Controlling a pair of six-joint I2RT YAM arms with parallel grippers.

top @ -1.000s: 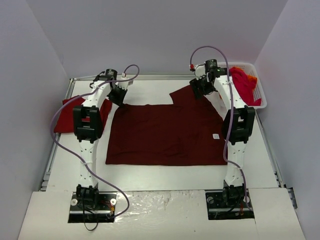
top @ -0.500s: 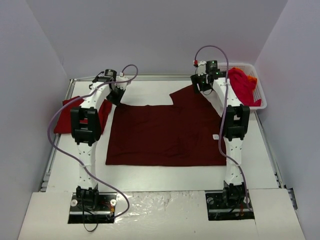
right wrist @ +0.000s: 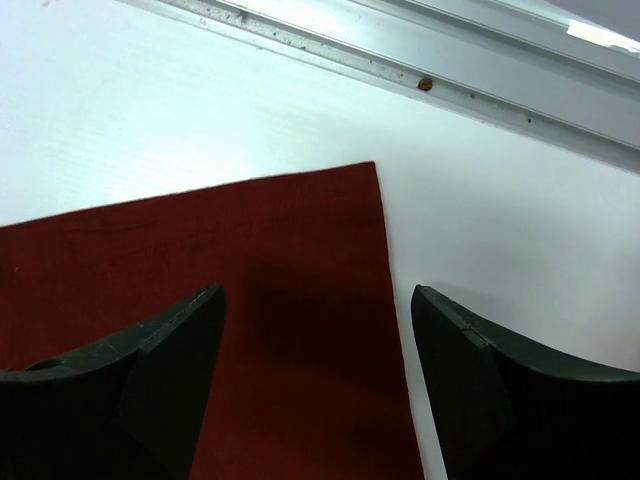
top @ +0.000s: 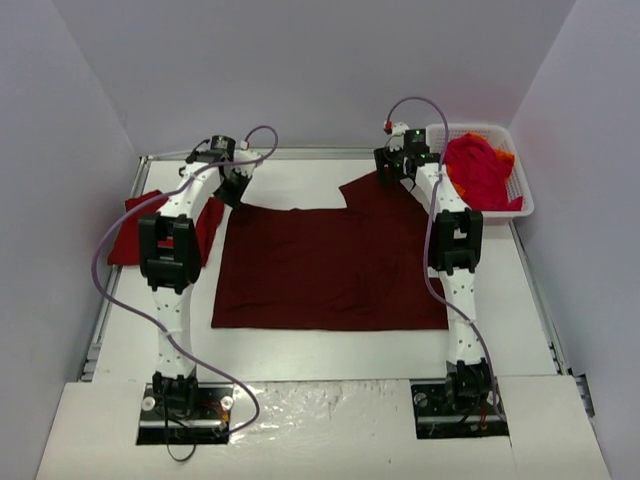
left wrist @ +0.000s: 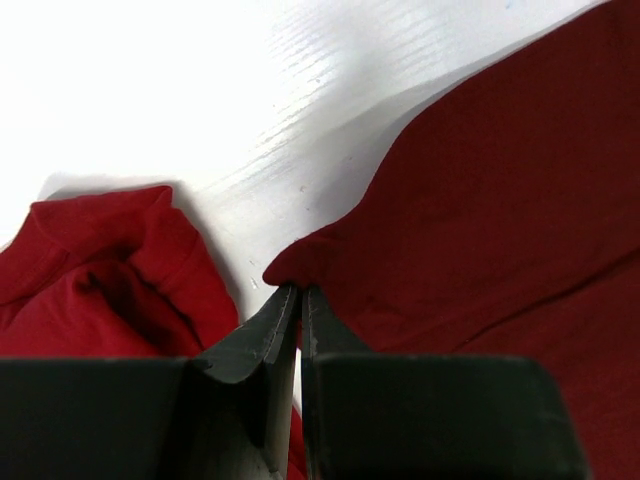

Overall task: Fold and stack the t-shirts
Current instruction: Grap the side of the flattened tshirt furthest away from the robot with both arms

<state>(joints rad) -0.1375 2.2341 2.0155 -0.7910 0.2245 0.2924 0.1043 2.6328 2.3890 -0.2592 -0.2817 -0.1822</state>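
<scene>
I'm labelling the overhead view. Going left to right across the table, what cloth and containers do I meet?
Red shirt → maroon shirt → basket holding crumpled shirts.

A maroon shirt [top: 330,270] lies spread flat in the middle of the tabletop [top: 300,345]. My left end effector [top: 233,192] is at its far left corner, and my right end effector [top: 390,172] is over its far right sleeve. A folded red shirt [top: 128,232] lies at the left edge. A white basket [top: 522,200] at the far right holds crumpled red cloth [top: 475,172].
</scene>
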